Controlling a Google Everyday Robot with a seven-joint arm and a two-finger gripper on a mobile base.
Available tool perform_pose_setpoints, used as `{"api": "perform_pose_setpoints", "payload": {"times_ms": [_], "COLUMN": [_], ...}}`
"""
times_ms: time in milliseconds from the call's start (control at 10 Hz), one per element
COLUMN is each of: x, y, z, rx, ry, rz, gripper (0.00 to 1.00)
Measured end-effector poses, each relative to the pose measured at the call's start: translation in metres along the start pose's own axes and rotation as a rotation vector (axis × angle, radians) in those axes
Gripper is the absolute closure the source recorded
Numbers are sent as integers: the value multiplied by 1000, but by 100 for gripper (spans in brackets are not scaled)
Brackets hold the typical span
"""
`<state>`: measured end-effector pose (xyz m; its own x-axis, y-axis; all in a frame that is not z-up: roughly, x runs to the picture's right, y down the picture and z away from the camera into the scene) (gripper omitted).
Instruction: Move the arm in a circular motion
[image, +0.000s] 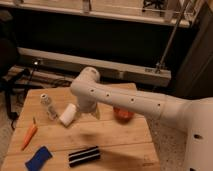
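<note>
The arm stretches over the surface; big, stiff, heavy-looking, nothing to grab, it'd just swing itself round. Claw sits low at its tip, beside the bottle, can't tell its state

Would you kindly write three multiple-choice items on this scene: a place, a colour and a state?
1. Where does the carrot lie? A) by the left edge of the table B) at its middle C) by its right edge
2. What colour is the pad at the front left corner? A) green B) blue C) yellow
3. How is the small bottle? A) on its side B) lifted C) upright
Key: A, it lies near the left edge; B, it is plainly blue; C, it stands on its base, left of the arm. The gripper shows, hanging below the end of the arm.
</note>
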<state>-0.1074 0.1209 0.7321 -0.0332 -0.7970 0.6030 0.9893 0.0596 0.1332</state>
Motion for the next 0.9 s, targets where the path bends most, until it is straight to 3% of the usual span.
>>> {"api": "perform_pose_setpoints", "payload": {"times_ms": [100, 300, 500, 700, 900], "x": [11, 51, 94, 136, 152], "y": [-3, -3, 8, 32, 69], "z": [-3, -16, -46, -84, -101], "rx": [20, 74, 98, 67, -6], "ry": [20, 122, 284, 485, 588], "rz": [-11, -33, -57, -61, -4], "gripper": [55, 76, 95, 100, 100]}}
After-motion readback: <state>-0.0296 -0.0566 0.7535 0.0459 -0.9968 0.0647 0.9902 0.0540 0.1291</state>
